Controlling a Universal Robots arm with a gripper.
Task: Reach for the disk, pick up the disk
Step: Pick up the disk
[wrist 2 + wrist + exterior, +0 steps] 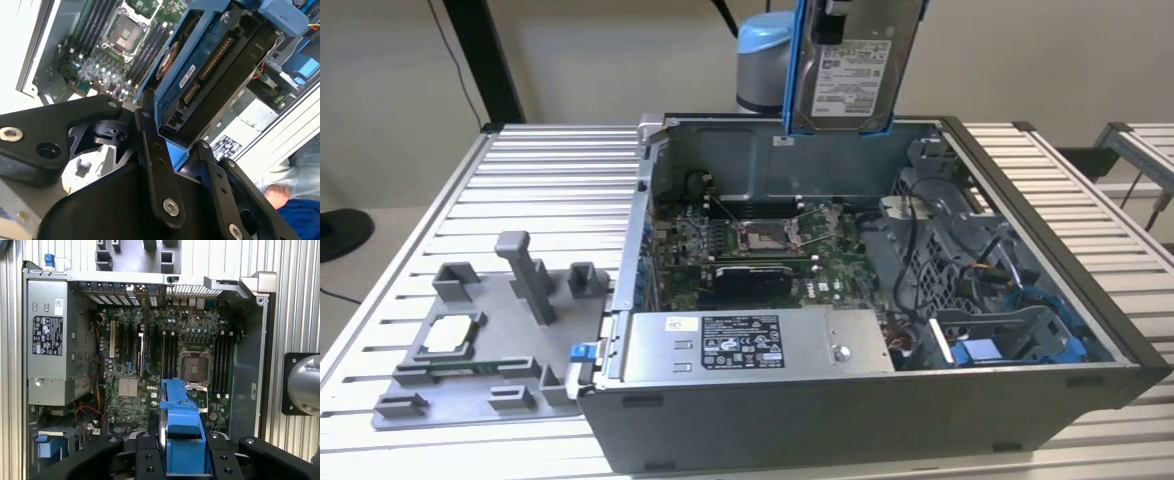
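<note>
Aloft, apparently, disk (854,70) in end effector (182,455)

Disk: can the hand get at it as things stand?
Yes, it seems it already has. The hand is shut on the disk by its blue bracket, holding it upright above the open computer case, with nothing in between.

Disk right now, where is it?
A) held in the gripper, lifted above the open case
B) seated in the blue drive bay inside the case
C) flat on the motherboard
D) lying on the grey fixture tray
A: the exterior view shows the disk hanging upright, clear above the open case, and the second wrist view shows the gripper clamped on its blue bracket.
</note>
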